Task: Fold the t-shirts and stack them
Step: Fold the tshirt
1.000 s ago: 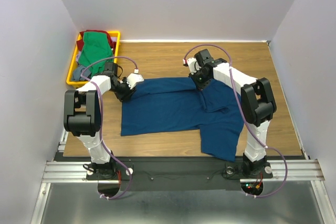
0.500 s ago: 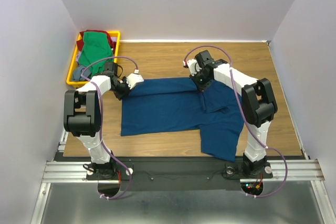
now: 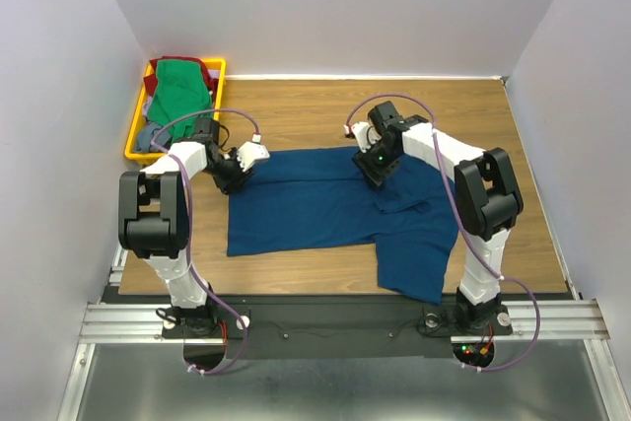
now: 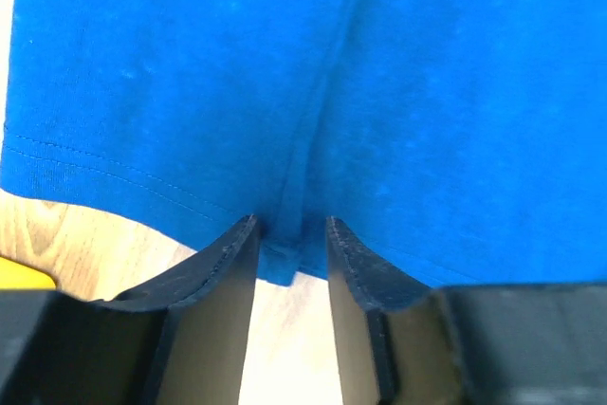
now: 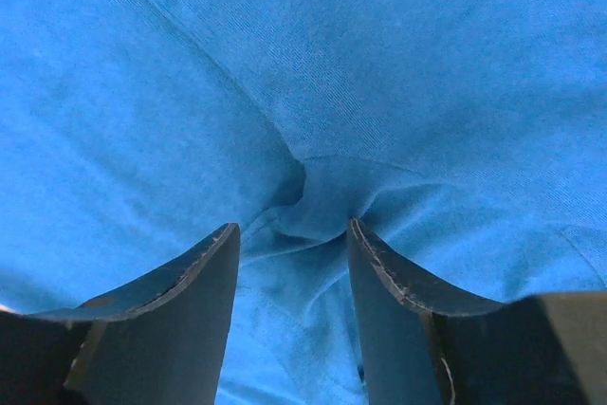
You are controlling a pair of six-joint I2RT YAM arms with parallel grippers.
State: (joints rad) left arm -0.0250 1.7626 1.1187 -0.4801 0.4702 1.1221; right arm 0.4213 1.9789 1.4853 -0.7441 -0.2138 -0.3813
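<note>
both sets of jaws are held apart, nothing clamped: the left gripper [image 4: 290, 239] is set astride a hem ridge of the blue shirt [image 3: 315, 199], the right gripper [image 5: 292, 234] over a pucker. the shirt is spread on the table [image 3: 296, 115], partly folded; a firm pinch is judged needed next.

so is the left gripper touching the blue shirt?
Cannot tell. Left wrist view: left gripper open, straddling a hem ridge of the blue t-shirt; contact or sliver of gap unclear. Top view too coarse.
</note>
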